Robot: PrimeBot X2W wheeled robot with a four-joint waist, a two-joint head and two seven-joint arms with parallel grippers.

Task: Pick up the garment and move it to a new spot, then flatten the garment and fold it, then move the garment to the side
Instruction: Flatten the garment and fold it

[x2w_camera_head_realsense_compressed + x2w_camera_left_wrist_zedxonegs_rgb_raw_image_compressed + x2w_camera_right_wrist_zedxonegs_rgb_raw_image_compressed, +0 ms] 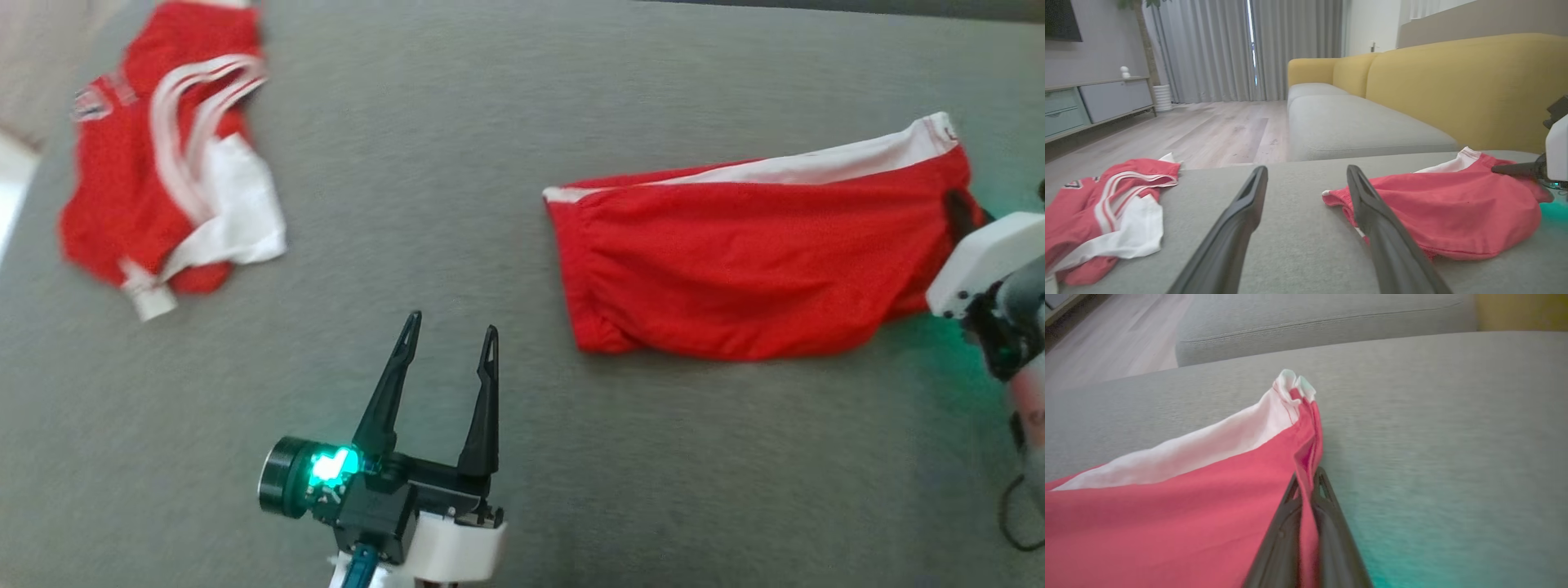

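Red garments [759, 261] [155, 163], two; grey cushion [457, 163].

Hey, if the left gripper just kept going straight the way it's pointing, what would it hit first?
Probably only bare grey cushion. The left gripper points along the open strip beside the red shorts, which lie just to its right. Its right finger might brush their edge, but depth is unclear.

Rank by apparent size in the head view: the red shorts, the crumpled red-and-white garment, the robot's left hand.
1. red shorts, spread widest.
2. crumpled red-and-white garment.
3. left hand, smallest, though it is nearer the camera, which makes it look bigger than it is.
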